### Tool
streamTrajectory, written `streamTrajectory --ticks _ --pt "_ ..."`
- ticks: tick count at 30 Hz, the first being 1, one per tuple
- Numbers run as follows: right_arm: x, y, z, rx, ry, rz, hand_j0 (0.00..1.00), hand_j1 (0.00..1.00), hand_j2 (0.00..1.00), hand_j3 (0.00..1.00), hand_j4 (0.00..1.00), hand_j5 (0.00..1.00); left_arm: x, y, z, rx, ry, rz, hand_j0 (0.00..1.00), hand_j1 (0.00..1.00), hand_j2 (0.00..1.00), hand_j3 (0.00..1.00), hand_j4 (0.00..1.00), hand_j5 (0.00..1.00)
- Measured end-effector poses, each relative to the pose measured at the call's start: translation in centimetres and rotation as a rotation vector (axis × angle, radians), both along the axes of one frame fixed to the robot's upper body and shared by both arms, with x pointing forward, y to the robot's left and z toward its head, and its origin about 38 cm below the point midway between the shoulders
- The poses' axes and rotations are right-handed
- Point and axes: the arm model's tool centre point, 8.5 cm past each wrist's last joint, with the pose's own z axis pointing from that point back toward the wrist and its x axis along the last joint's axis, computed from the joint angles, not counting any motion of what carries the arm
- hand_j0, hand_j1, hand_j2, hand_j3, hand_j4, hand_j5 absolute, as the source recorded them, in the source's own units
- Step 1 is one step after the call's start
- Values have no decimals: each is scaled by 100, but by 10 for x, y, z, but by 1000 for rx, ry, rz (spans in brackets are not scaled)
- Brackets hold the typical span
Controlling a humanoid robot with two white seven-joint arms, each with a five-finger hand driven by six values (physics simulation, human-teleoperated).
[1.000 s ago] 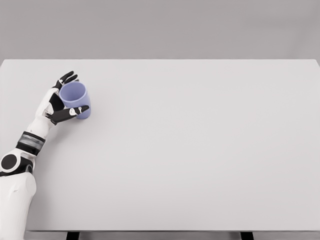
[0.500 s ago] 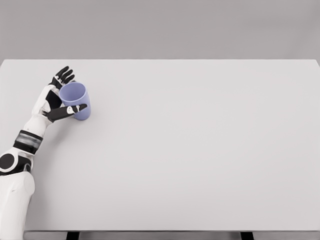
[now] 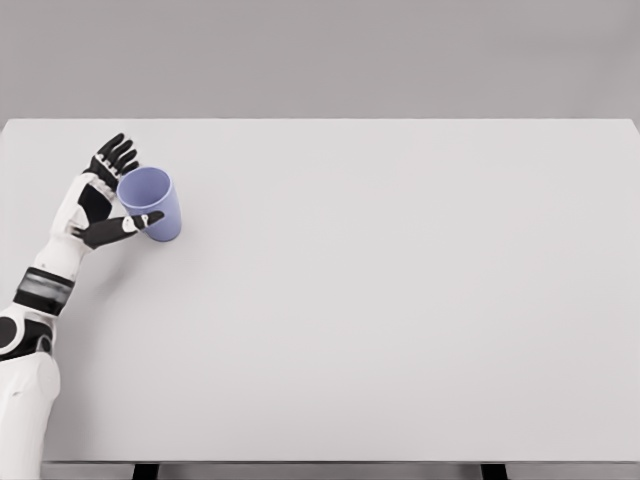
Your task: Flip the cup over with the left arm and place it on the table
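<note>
**Inspector:** Start with the largest item.

**Assistant:** A broad, plain white rectangular table (image 3: pixel 400 300) fills the head view. Only one object rests on it, at the far left.

**Inspector:** The arm?

**Assistant:** The white, black-jointed left arm enters from the lower left. Its black-and-white five-finger left hand (image 3: pixel 105 195) sits just beside the object, fingers (image 3: pixel 118 152) spread behind the rim and the thumb (image 3: pixel 130 226) stretched across the front. The hand appears released; whether the thumb tip touches the wall I cannot tell. The right arm is not visible.

**Inspector:** And the object itself?

**Assistant:** A small lavender, smooth-walled plastic-looking cup (image 3: pixel 153 203), no handle, standing mouth up on its base, which is narrower than the rim. It stands close to the table's left edge.

**Inspector:** Handling assessment?

**Assistant:** In my judgement it is light, rigid and empty, so little squeeze is needed. The smooth, tapered wall is likely slippery; a grip low down could let it slide out. Being light with a narrow foot, it may tip if nudged.

**Inspector:** Recommended hold?

**Assistant:** Around the mid-to-upper side wall, thumb opposite the fingers, leaving the rim and base clear. The placement looks essentially complete.
</note>
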Motion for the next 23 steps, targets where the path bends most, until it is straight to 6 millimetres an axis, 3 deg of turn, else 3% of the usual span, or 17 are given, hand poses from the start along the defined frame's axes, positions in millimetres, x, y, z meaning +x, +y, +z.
streamTrajectory --ticks 6,8,10,15,19,23 --pt "0 0 0 0 0 0 100 100 100 100 100 100 -1 7 14 10 -41 13 100 100 100 100 100 100" --pt "0 0 0 0 0 0 100 100 100 100 100 100 -10 13 13 29 -39 16 100 100 100 100 100 100" --pt "0 0 0 0 0 0 100 100 100 100 100 100 -15 21 25 70 -62 12 100 100 100 100 100 100" --pt "0 0 0 0 0 0 100 100 100 100 100 100 -20 36 83 211 -184 -26 100 100 100 100 100 100" --pt "0 0 0 0 0 0 100 100 100 100 100 100 -26 29 128 334 -276 -102 100 100 100 100 100 100" --pt "0 0 0 0 0 1 100 100 100 100 100 100 -39 14 137 414 -289 -185 100 100 100 100 100 100"
